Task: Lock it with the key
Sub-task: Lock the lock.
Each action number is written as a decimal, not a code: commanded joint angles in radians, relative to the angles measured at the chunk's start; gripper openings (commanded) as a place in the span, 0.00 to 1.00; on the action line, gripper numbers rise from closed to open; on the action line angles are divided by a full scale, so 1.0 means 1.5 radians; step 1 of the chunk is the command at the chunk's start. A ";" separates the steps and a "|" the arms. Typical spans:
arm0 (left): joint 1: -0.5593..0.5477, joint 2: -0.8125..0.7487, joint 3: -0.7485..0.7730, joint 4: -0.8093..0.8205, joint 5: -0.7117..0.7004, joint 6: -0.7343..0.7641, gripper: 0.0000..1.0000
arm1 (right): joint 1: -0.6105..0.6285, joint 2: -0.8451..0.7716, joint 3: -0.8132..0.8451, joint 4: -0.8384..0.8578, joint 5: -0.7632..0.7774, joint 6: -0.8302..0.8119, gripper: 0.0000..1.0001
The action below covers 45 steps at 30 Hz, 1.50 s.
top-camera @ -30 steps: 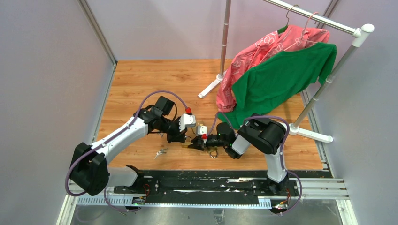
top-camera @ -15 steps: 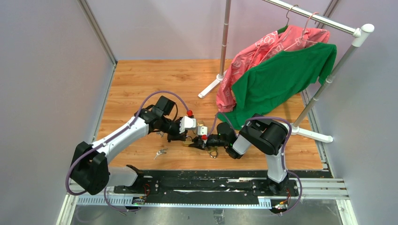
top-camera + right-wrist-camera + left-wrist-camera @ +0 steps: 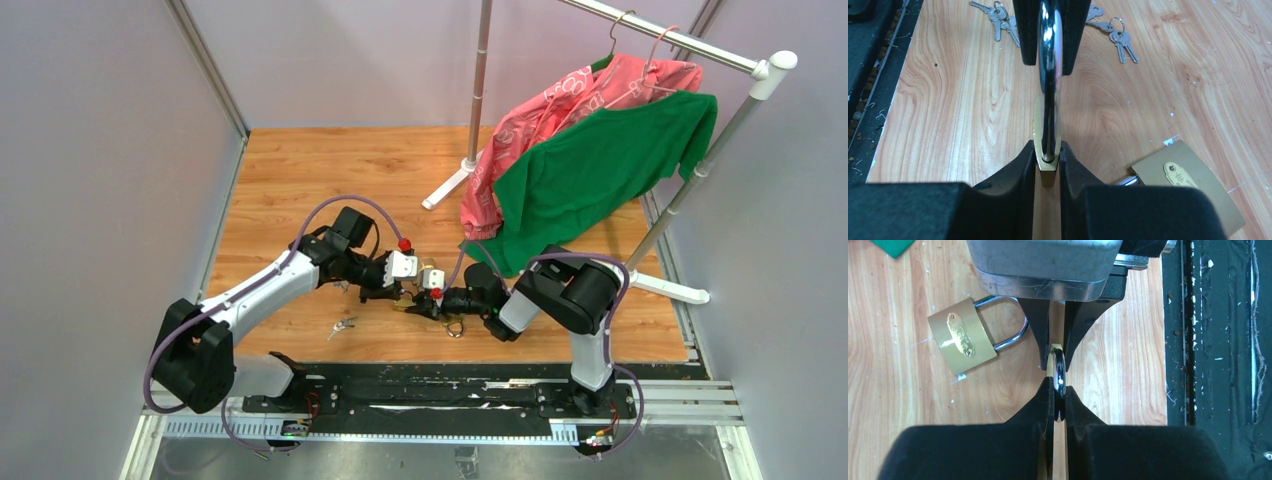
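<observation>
One brass padlock (image 3: 1047, 175) is held off the wooden table between both grippers. My right gripper (image 3: 1048, 155) is shut on its brass body, edge-on between the pads. My left gripper (image 3: 1058, 397) is shut on its silver shackle (image 3: 1058, 375), which runs across to the right fingers (image 3: 1040, 335). In the top view the two grippers (image 3: 408, 290) (image 3: 427, 303) meet tip to tip near the table's front middle. Two bunches of keys (image 3: 998, 20) (image 3: 1115, 37) lie loose on the table beyond the lock. No key is in either gripper.
A second brass padlock (image 3: 962, 335) with its shackle lies flat on the table beside the grippers. A clothes rack (image 3: 700, 45) with pink and green garments (image 3: 590, 160) stands at the back right. The black base rail (image 3: 440, 385) runs along the near edge.
Both arms have shifted slightly while keeping their grip on the padlock; the right arm's elbow has swung a little to the right.
</observation>
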<state>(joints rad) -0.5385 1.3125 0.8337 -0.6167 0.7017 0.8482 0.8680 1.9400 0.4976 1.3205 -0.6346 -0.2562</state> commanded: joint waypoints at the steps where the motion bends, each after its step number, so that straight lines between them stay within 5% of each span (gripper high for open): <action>1: -0.001 0.053 -0.076 -0.044 -0.083 0.052 0.00 | -0.006 -0.031 -0.019 0.001 0.029 -0.037 0.00; 26: -0.061 0.224 -0.087 -0.021 -0.149 0.023 0.00 | -0.062 -0.079 -0.068 0.009 0.038 -0.030 0.00; 31: -0.106 0.284 -0.036 0.010 -0.243 -0.093 0.00 | -0.069 -0.092 -0.085 -0.011 0.059 -0.040 0.00; 35: -0.127 0.300 0.017 0.036 -0.187 -0.165 0.00 | -0.072 -0.118 -0.115 0.002 0.089 -0.031 0.00; 44: -0.150 0.293 0.029 0.000 -0.168 -0.132 0.00 | -0.081 -0.148 -0.151 0.001 0.069 -0.024 0.00; 45: -0.150 0.288 0.041 -0.009 -0.161 -0.133 0.12 | -0.084 -0.142 -0.148 0.007 0.066 -0.020 0.00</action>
<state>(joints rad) -0.7315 1.6005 0.9764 -0.3332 0.6022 0.6964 0.7361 1.7229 0.2653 1.2778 -0.4862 -0.2478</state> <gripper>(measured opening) 0.046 0.201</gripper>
